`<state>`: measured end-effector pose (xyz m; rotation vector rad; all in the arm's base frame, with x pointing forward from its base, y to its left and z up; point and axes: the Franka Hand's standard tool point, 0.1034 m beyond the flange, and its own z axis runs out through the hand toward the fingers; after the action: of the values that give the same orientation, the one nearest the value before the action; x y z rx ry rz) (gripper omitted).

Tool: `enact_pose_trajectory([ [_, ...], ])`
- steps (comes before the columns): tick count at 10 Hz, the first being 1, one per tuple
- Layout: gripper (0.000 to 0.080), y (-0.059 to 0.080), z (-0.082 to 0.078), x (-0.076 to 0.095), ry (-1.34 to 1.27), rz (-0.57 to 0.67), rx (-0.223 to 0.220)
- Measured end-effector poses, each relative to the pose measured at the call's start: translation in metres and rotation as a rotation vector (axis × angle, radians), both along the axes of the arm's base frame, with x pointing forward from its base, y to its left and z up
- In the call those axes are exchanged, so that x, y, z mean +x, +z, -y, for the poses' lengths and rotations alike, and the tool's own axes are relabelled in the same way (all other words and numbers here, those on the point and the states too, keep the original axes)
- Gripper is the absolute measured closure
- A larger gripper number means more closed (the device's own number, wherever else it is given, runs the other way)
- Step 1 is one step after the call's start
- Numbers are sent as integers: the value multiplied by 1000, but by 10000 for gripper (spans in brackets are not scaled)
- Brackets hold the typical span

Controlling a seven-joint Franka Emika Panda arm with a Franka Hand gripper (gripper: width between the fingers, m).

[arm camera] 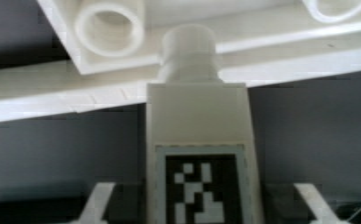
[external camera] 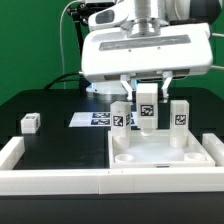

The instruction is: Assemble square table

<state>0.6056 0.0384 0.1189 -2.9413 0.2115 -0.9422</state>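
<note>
Two upright posts, the left post (external camera: 120,116) & the right post (external camera: 180,114), stand at the far edge of the square slab (external camera: 160,152), which lies lower right in the exterior view beside the white wall (external camera: 50,180); a small post (external camera: 28,123) sits well apart at mid-left. Btwn the two, the gripper (external camera: 147,94) is over the middle post (external camera: 146,112), fingers (arm camera: 99,203) either side of it, can't tell if clamping. Wrist cam: that post's round tip points twd a holed corner of the slab.

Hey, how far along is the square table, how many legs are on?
The first post and second post stand upright at the far corners of the square slab, apparently fitted. The gripper holds the third post over the slab. The fourth post lies loose at the exterior view's left, so two remain.
</note>
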Motion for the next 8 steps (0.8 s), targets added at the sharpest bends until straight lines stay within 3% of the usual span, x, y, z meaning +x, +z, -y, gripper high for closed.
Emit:
enact_pose_trajectory([
  [3, 509, -4, -28, 8, 12, 9, 30],
  [7, 509, -6, -25, 8, 7, 14, 24],
  [8, 509, -12, -28, 4, 9, 6, 25],
])
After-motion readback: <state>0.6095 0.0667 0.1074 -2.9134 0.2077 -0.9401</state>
